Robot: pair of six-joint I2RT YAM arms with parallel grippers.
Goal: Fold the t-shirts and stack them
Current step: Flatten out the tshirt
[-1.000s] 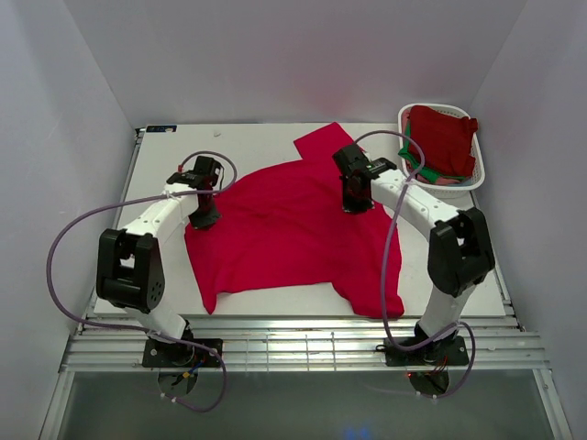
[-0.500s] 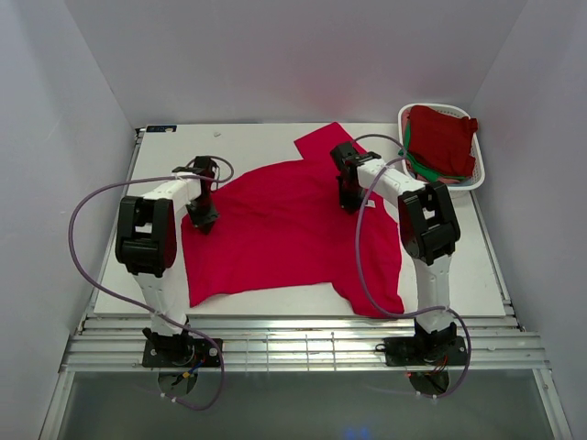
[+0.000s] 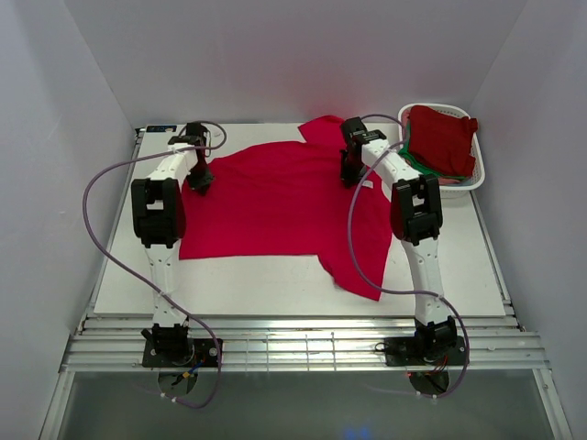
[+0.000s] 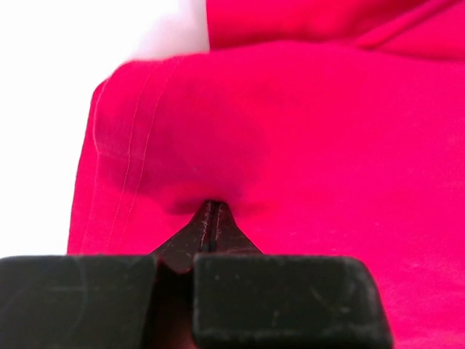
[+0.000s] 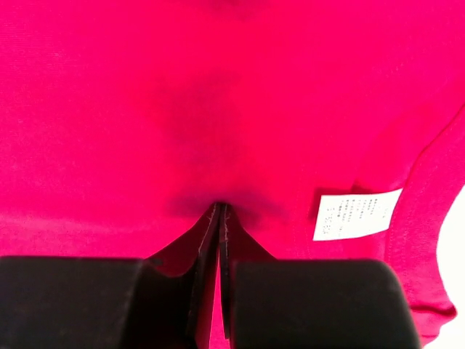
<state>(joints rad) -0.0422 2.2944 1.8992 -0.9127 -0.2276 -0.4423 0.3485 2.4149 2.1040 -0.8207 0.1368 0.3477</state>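
Left hand (image 3: 200, 181) pinches crimson t-shirt (image 3: 275, 206), left edge | right hand (image 3: 348, 180) pinches its right side

White care label (image 5: 357, 213) on crimson t-shirt (image 5: 218, 87); print too small to read.

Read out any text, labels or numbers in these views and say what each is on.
White label on the crimson shirt, right wrist view: several lines of print, too small and blurred to read.
Nothing else with text shows in any view.
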